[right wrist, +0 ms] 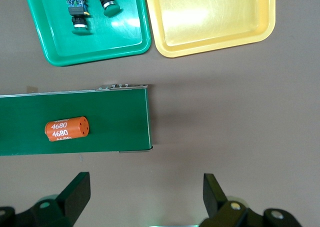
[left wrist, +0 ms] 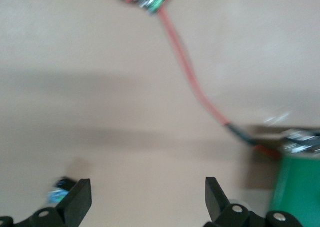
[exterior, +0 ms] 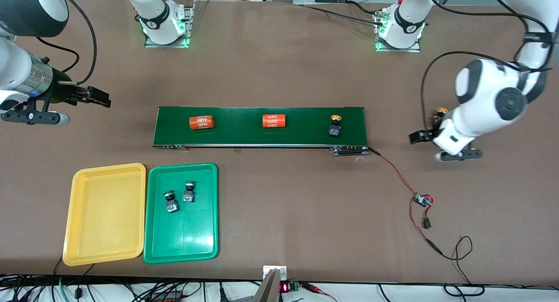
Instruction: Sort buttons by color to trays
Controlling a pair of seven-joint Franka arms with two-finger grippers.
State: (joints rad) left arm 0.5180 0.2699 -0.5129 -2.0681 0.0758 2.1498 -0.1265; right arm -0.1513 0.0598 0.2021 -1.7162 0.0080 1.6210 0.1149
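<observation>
Left gripper (exterior: 420, 136) wide open, empty, low over bare tabletop (exterior: 284, 66) past belt's left-arm end; yellow-capped button (exterior: 440, 114) sits on tabletop just beside it, likely awaiting transfer. Right gripper (exterior: 98, 97) also wide open, empty, waiting over tabletop off belt's other end. Conveyor belt (exterior: 244, 136) carries second yellow-capped button (exterior: 335, 126) plus two orange cylinders (exterior: 202, 122). Both green-capped buttons (exterior: 171, 202) lie in green tray (exterior: 183, 245), sorted. Yellow tray (exterior: 105, 232) beside it holds nothing yet.
</observation>
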